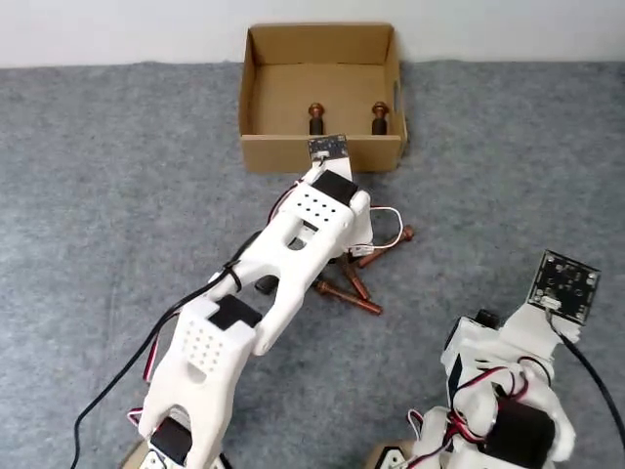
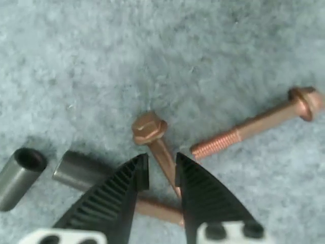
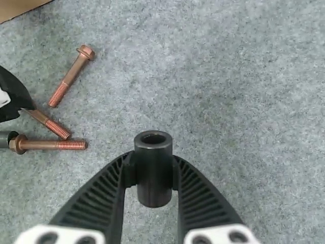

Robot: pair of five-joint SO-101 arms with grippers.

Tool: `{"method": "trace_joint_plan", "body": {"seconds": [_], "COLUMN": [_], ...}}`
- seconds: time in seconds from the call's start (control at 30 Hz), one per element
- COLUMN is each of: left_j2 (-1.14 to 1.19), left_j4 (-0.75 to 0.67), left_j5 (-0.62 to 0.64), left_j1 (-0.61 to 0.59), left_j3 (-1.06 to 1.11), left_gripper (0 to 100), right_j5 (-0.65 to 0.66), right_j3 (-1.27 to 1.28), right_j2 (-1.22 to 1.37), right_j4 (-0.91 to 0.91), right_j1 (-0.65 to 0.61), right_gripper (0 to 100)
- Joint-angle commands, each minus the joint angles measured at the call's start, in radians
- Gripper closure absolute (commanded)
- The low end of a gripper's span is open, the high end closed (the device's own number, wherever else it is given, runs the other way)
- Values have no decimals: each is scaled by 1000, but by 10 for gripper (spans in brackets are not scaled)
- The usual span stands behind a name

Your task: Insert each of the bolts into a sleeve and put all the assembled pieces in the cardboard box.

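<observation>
Your left claw (image 2: 161, 160) is low over the loose pile mid-bench (image 1: 98, 195). The jaws are a little apart and straddle the shank of the middle bolt (image 2: 149, 128). That bolt lies flat with its head just past the fingertips. Grey surface shows between the shank and one finger, so it isn't clamped. A crosswise bolt (image 2: 152, 207) lies beneath the claw and meets the middle bolt's threaded end, mostly hidden by the fingers. The third bolt (image 2: 254, 124) lies just beside them, touching neither, with its thread end pointing toward the middle bolt. On the other side of the claw two sleeves lie on their sides: the near sleeve (image 2: 84, 170) runs right up to one finger, and the end sleeve (image 2: 20, 175) is just beyond it with its bore showing. I can't tell whether the near sleeve touches the crosswise bolt. In the high view your left arm (image 1: 293, 244) blocks part of the sleeves and bolts, so go by the wrist view there. Your right claw (image 3: 153, 161) is clamped on a dark held sleeve (image 3: 153, 178), which runs lengthwise between the fingers with its open bore poking past the tips. It sits over bare bench, off to the side of the pile. The cardboard box (image 1: 256, 88) is at the far side of the bench — two assembled pieces (image 1: 316, 119) stand upright inside along its near wall, heads up.
</observation>
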Motion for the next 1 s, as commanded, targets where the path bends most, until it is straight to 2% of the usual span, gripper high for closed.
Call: {"method": "trace_joint_plan", "body": {"seconds": [0.0, 0.3, 0.4, 0.47, 0.8, 0.97], "left_j2": [23, 149, 175, 181, 123, 51], "left_j4": [11, 81, 127, 157, 305, 308], "left_j5": [8, 8, 8, 9, 37, 37], "left_j1": [8, 2, 2, 2, 0, -2], "left_j3": [-59, -110, -163, -199, -469, -553], "left_gripper": [899, 905, 991, 991, 997, 997], "right_j5": [-2, -2, -2, -2, -2, 17], "right_j3": [-12, -14, -14, -14, -14, -15], "right_j2": [-7, -7, -7, -7, -7, -7], "right_j4": [-7, -1, -1, -1, -8, -8], "right_j1": [8, 5, 4, 4, 2, 2], "right_gripper": [991, 991, 991, 991, 991, 991]}}
